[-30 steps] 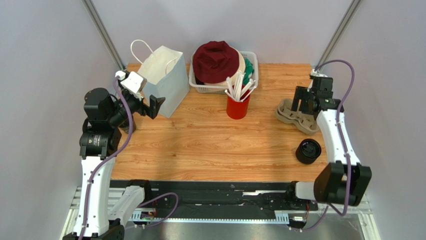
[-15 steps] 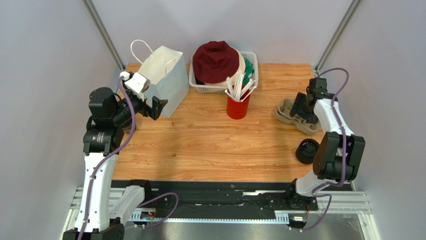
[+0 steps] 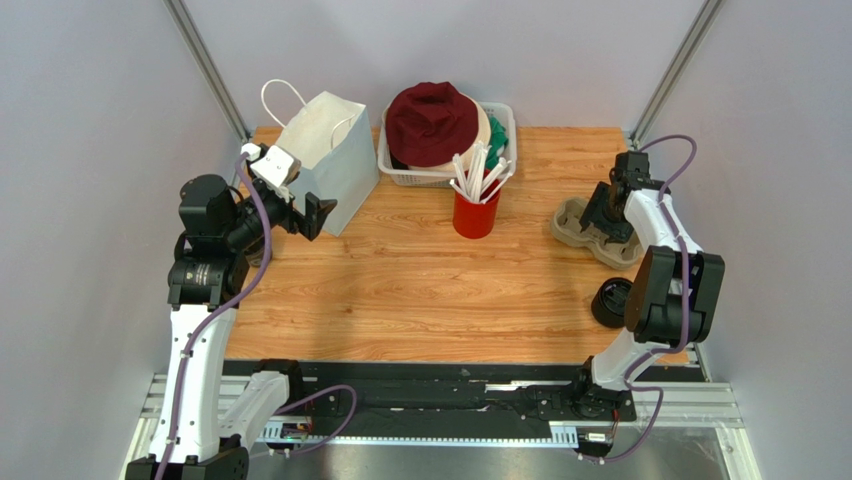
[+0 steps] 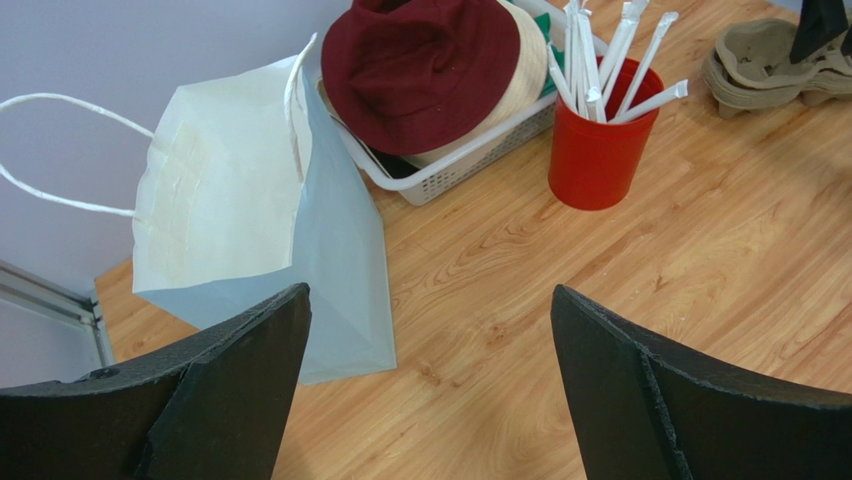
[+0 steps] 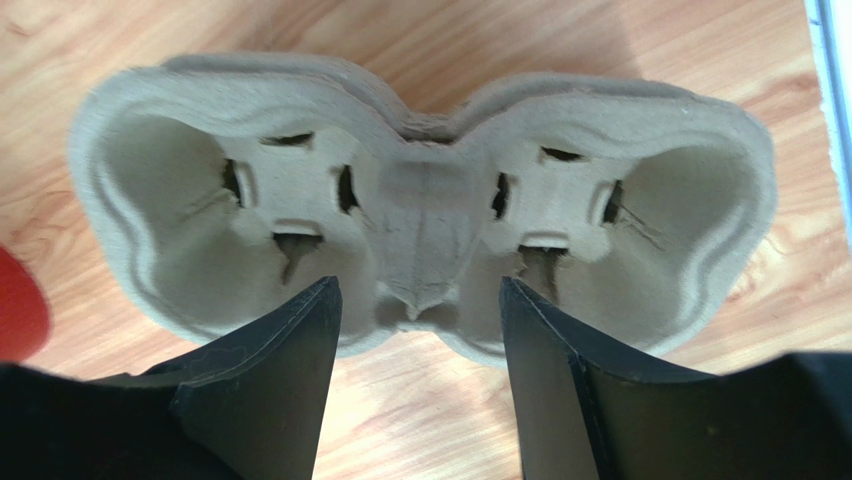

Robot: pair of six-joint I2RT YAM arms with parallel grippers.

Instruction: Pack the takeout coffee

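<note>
The takeout coffee (image 3: pixel 607 300), a dark cup under a round black lid, stands near the table's right front edge, partly hidden behind my right arm. My right gripper (image 3: pixel 601 214) hangs low over a grey pulp cup carrier (image 3: pixel 572 217). In the right wrist view its fingers straddle the near edge of the carrier (image 5: pixel 420 200) at the middle ridge. The right gripper (image 5: pixel 418 282) is open with nothing between its fingers. My left gripper (image 3: pixel 310 215) is wide open beside the white paper bag (image 3: pixel 325 150), and this left gripper (image 4: pixel 430 290) holds nothing.
A red cup (image 3: pixel 476 212) of wrapped straws stands mid-table, in front of a white basket (image 3: pixel 400 175) holding a maroon hat. The paper bag (image 4: pixel 240 200) stands upright at the back left with its mouth open. Metal frame posts rise at both back corners.
My right arm folded back and lowered its gripper onto the cup carrier, its jaws narrowing. The left arm shifted slightly toward the bag, then held still.
</note>
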